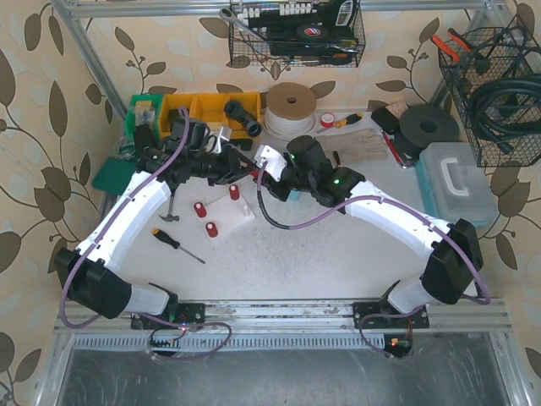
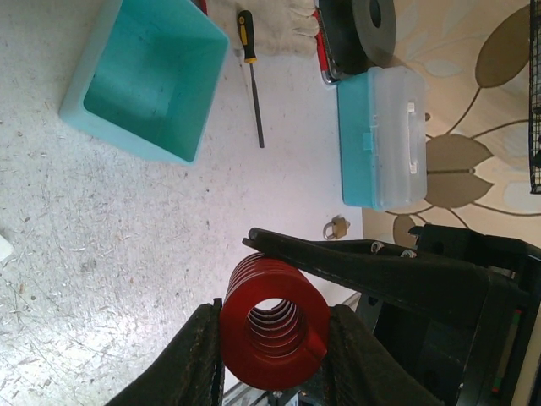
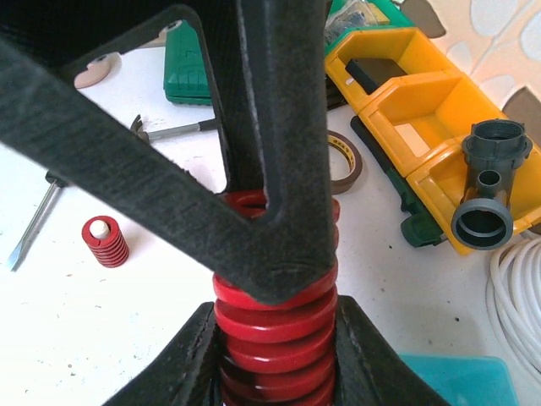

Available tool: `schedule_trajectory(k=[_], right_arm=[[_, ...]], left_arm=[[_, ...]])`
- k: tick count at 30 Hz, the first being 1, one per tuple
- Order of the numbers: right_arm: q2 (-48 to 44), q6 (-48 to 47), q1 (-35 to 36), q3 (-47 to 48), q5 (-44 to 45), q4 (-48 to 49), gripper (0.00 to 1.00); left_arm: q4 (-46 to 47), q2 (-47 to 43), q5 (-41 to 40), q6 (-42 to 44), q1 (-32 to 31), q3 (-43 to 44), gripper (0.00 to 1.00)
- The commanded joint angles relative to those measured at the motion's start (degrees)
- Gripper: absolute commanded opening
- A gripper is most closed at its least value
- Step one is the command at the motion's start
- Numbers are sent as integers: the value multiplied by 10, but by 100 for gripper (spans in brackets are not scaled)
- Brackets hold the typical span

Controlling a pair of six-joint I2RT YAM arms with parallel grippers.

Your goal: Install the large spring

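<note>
Hanging above the table (image 1: 338, 254) where the two arms meet, the large spring (image 2: 272, 317) is caught between both grippers at once. The left gripper (image 2: 275, 315) has its jaws drawn in to the width of the coil, and its fingers (image 2: 203, 355) lie against the red turns on either side; the left wrist camera looks straight down the hollow bore of the spring. The right gripper (image 3: 275, 311) is opening on the same coil from another angle, its pads at both flanks near the bottom of the right wrist view, while the black frame of the other arm's finger crosses in front of the coil higher up. From overhead the meeting point sits toward the back middle of the table, just to the right of a white plate (image 1: 241, 216) that carries three short red springs on pegs. One such small red spring (image 3: 105, 241) stands upright on the white surface below. A teal bin (image 2: 144, 80), a screwdriver (image 2: 249, 68) and a plastic case (image 2: 380, 139) lie well apart from the grip, and a yellow bin (image 3: 423, 93) with a grey pipe fitting (image 3: 486, 194) sits off to the side.
</note>
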Motion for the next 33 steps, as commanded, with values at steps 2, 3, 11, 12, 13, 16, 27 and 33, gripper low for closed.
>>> schedule_trajectory(k=[2,3,11,12,13,16,27,33], right_arm=[[-17,-14,13,-9,-14,10,41],[-18,-13,13,-8,-10,3,50],[-99,51,12,-88,54,-49,81],[-114,71,12,-104,73,-46,83],[-131,94,11,-120,90,-45,84],[-154,190,3,-140,160,-78,89],[-122,378,-96,-115,189,-242,100],[-107,377,-145,-94,208,-288,100]], left_arm=[[34,-12,30,-18,-2,9,0],[34,-13,23,-16,-2,9,0],[-40,-10,-83,92,-3,24,0],[-53,-10,-106,113,-3,25,0],[-62,-10,-131,132,-6,22,0],[-62,-17,-200,176,-17,1,0],[-15,10,-375,268,-107,-62,0],[29,33,-407,278,-131,-99,0]])
